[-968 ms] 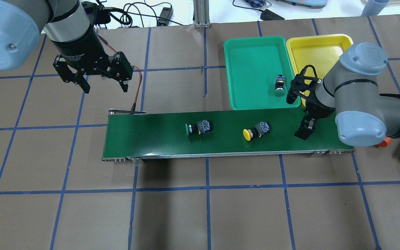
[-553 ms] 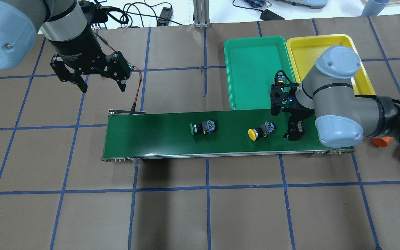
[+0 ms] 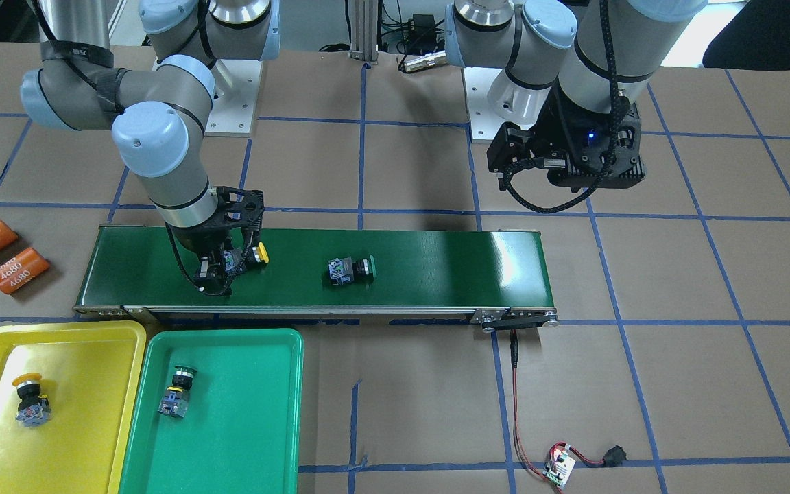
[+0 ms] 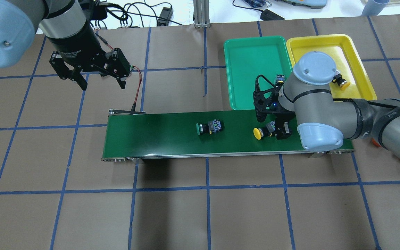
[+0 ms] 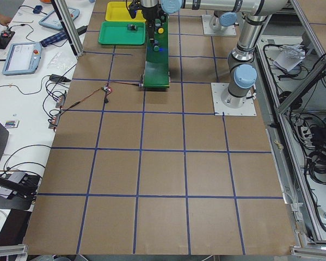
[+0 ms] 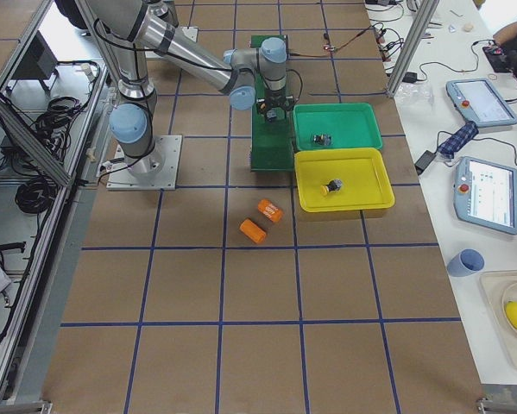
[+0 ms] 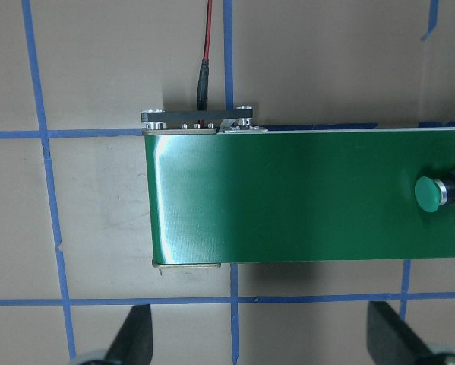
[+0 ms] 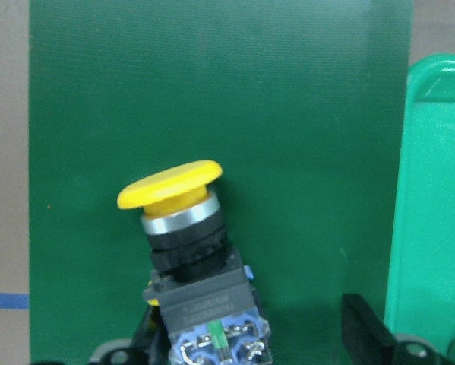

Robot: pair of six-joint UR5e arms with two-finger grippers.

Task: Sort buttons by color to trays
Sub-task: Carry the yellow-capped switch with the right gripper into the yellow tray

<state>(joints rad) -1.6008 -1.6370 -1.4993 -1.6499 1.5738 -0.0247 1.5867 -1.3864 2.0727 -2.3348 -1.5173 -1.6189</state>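
Note:
A yellow button [image 4: 258,133] lies on its side on the belt; it also shows in the right wrist view [image 8: 174,186]. My right gripper [image 4: 277,130] is open and low over the belt, one finger on each side of this button's block body. A green button [image 4: 208,127] lies on the belt further left. My left gripper [image 4: 101,82] is open and empty, beyond the belt's left end. The green tray [image 4: 248,62] holds a green button [image 3: 177,391]. The yellow tray [image 4: 311,45] holds a yellow button [image 4: 340,81].
The dark-green conveyor belt [image 4: 151,135] runs across the table's middle. Two orange cylinders [image 3: 4,257] lie beside the belt's end near the yellow tray. A small circuit board [image 3: 559,470] with a red wire lies behind the belt, near its other end.
My right gripper has moved from beside the green tray down onto the belt, around the yellow button. Both belt buttons have drifted right along the belt. My left gripper has barely moved.

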